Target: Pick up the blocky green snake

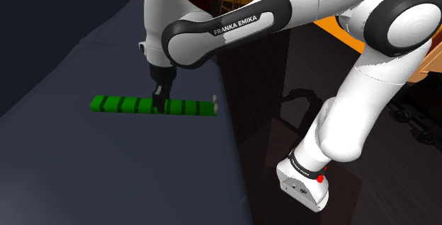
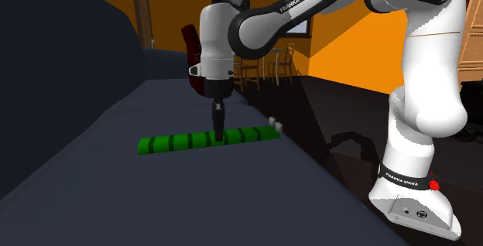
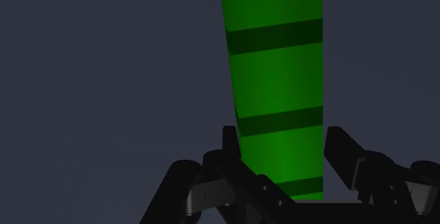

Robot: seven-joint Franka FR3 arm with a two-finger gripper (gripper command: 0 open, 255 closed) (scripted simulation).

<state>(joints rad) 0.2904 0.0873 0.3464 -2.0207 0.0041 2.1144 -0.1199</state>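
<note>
The blocky green snake (image 1: 120,105) (image 2: 174,142) lies stretched out flat on a dark blue-grey padded surface (image 1: 85,167), crossed by darker green bands. Its head end with small white bits (image 1: 214,105) points toward the surface's edge. My black gripper (image 1: 160,103) (image 2: 220,136) points straight down onto the snake's middle. In the wrist view the gripper (image 3: 280,134) has one finger against each side of the green body (image 3: 275,67), clasping it. The snake still rests on the surface.
The padded surface ends just past the snake's head, dropping to a dark glossy floor (image 1: 283,139). A raised dark back (image 2: 70,66) runs along the far side. Wooden chairs (image 2: 263,63) and an orange wall stand behind.
</note>
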